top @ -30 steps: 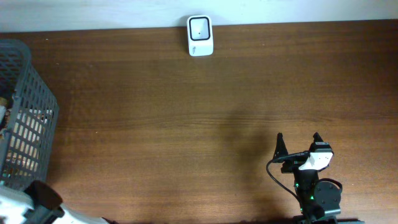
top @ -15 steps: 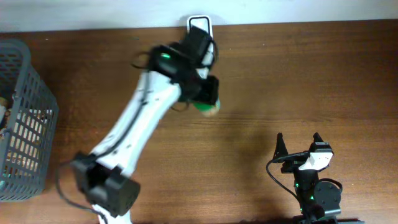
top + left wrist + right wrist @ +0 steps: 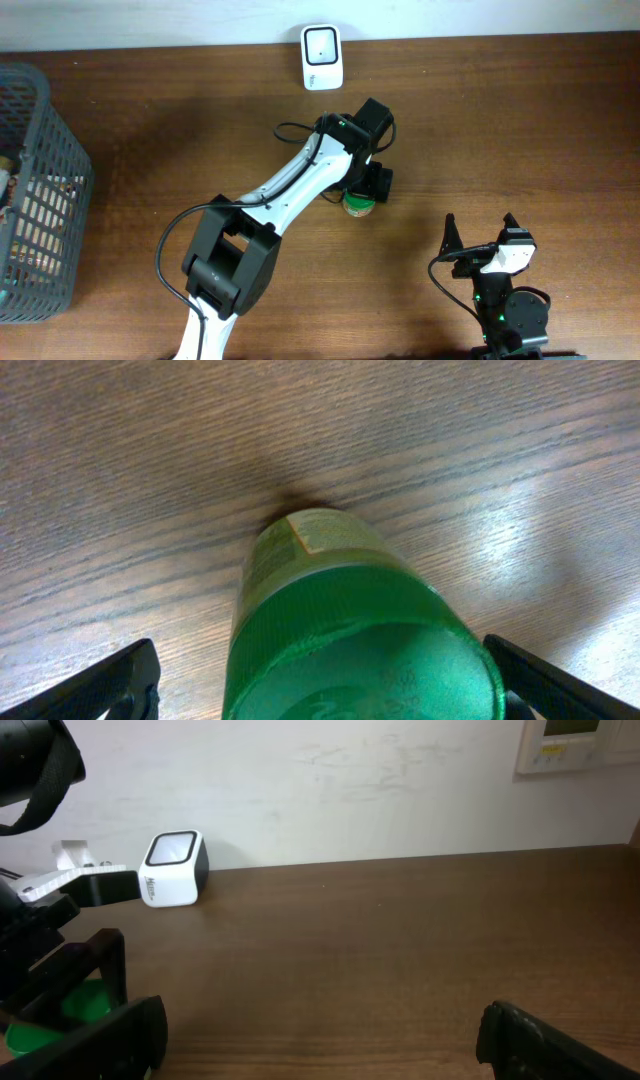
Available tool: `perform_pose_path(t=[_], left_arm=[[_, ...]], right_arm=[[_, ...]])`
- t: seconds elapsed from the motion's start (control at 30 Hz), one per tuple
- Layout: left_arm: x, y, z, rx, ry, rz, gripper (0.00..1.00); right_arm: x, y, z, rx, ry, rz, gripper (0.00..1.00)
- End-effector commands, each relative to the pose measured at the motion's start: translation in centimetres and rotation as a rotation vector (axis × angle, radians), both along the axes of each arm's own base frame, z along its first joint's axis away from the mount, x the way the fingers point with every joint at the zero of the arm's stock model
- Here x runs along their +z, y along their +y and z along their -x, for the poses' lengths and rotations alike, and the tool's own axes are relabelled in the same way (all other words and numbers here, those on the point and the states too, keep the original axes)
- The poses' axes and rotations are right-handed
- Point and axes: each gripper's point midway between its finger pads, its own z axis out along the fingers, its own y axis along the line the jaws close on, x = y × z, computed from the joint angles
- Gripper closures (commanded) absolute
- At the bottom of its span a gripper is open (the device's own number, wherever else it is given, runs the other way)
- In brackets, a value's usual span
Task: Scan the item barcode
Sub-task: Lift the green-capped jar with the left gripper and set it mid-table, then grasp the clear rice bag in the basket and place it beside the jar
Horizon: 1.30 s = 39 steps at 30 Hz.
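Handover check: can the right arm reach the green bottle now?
Probably not cleanly: open jaws of the left gripper straddle the green bottle, though bare table lies between it and the right gripper.

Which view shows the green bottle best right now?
Left wrist: the green bottle fills the frame, close up, between the open fingers of the left pincer. Overhead shows only its small top, partly hidden; right wrist catches just a green sliver at bottom left.

Green bottle (image 3: 359,205), green cap, label on side, upright; white scanner (image 3: 322,57) further back, well apart.
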Motion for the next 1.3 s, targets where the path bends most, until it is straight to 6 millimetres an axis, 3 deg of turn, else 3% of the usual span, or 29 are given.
perform_pose_path(t=[0.0, 0.03, 0.1, 0.13, 0.2, 0.23, 0.3, 0.43, 0.5, 0.53, 0.63, 0.7, 0.73, 0.8, 0.9, 0.97, 1.07, 1.13, 1.27], left_arm=[[3.3, 1.5, -2.1, 0.044, -0.064, -0.025, 0.01], [5.5, 2.1, -2.9, 0.061, -0.106, -0.028, 0.01], [14.5, 5.3, -4.4, 0.131, -0.247, -0.011, 0.01], [21.1, 9.2, -4.7, 0.209, -0.356, 0.002, 0.01], [31.2, 18.5, -3.2, 0.402, -0.545, 0.029, 0.01], [33.9, 23.4, -1.7, 0.511, -0.598, 0.029, 0.01], [35.0, 29.1, 0.6, 0.648, -0.6, -0.017, 0.01], [33.7, 35.5, 1.0, 0.781, -0.553, -0.118, 0.01], [32.8, 39.9, 1.6, 0.902, -0.515, -0.164, 0.01], [32.4, 43.4, 2.6, 1.006, -0.493, -0.195, 0.01], [31.3, 48.5, 4.9, 1.167, -0.443, -0.2, 0.01], [29.0, 52.6, 7.6, 1.305, -0.353, -0.223, 0.0], [28.5, 53.1, 7.9, 1.323, -0.334, -0.217, 0.01], [22.7, 57.1, 11.1, 1.469, -0.165, -0.203, 0.0], [17.0, 59.9, 13.8, 1.582, -0.065, -0.107, 0.01], [13.6, 61.1, 14.2, 1.56, -0.052, -0.115, 0.0], [11.1, 61.9, 13.5, 1.501, -0.075, -0.139, 0.01], [8.3, 62.5, 13.9, 1.508, -0.067, -0.183, 0.02], [4.6, 62.4, 14.0, 1.507, -0.026, -0.173, 0.02]], right_arm=[[-0.3, -0.3, 0.0, -0.014, 0.005, 0.005, 0.02], [-0.3, -0.3, 0.0, -0.014, 0.005, 0.005, 0.02], [-0.3, -0.3, 0.0, -0.014, 0.005, 0.005, 0.02], [-0.3, -0.3, 0.0, -0.014, 0.005, 0.005, 0.02], [-0.3, -0.3, 0.0, -0.014, 0.005, 0.005, 0.02], [-0.3, -0.3, 0.0, -0.014, 0.005, 0.005, 0.02], [-0.3, -0.3, 0.0, -0.014, 0.005, 0.005, 0.02], [-0.3, -0.3, 0.0, -0.014, 0.005, 0.005, 0.02], [-0.3, -0.3, 0.0, -0.014, 0.005, 0.005, 0.02], [-0.3, -0.3, 0.0, -0.014, 0.005, 0.005, 0.02], [-0.3, -0.3, 0.0, -0.014, 0.005, 0.005, 0.02], [-0.3, -0.3, 0.0, -0.014, 0.005, 0.005, 0.02], [-0.3, -0.3, 0.0, -0.014, 0.005, 0.005, 0.02], [-0.3, -0.3, 0.0, -0.015, 0.005, 0.005, 0.02], [-0.3, -0.3, 0.0, -0.015, 0.005, 0.005, 0.02], [-0.3, -0.3, 0.0, -0.014, 0.005, 0.005, 0.02], [-0.3, -0.3, 0.0, -0.014, 0.005, 0.005, 0.02], [-0.3, -0.3, 0.0, -0.014, 0.005, 0.005, 0.02], [-0.3, -0.3, 0.0, -0.014, 0.005, 0.005, 0.02]])
